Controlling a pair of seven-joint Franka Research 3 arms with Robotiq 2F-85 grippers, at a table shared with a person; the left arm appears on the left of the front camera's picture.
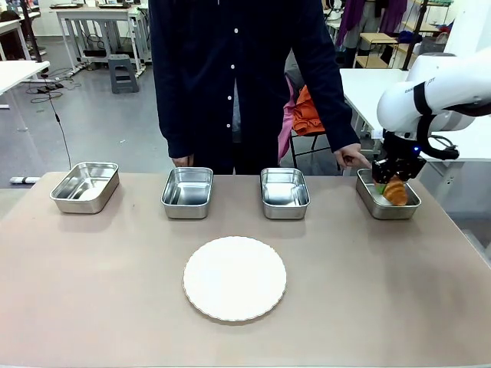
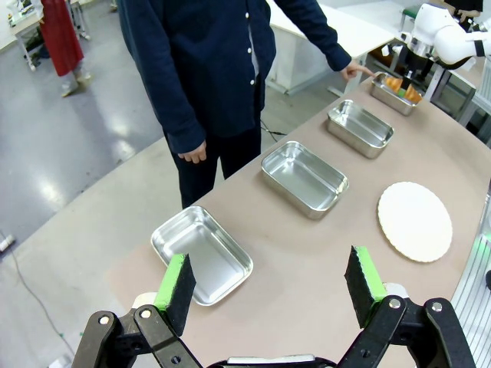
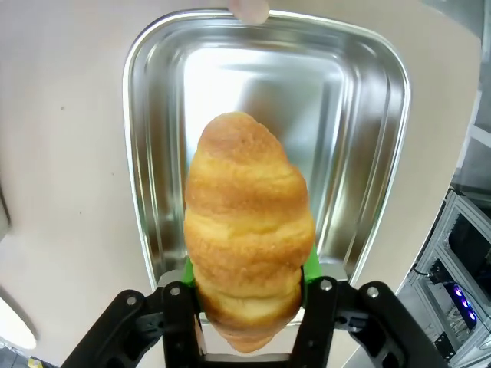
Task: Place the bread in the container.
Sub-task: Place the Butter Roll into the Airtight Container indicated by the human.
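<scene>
The front camera is looking obliquely down across the tan table (image 1: 92, 291) from the robot's side, facing the person in the dark shirt (image 1: 238, 77) at the far edge. The left wrist camera is hanging high and well back, looking obliquely along the row of four shiny rectangular steel trays (image 2: 304, 176) and the round white plate (image 2: 415, 221), all shared with the front view. The right wrist camera is looking straight down, very close, into the rightmost steel tray (image 3: 153, 115), and both other views are also taking in that tray.

In the right wrist view the bread (image 3: 249, 230) hides the right gripper (image 3: 247, 287) pads and much of the container (image 3: 153, 115) floor beyond them, a fingertip (image 3: 251, 9) above the far rim is cut by the top edge, and whether bread touches metal is unclear.
</scene>
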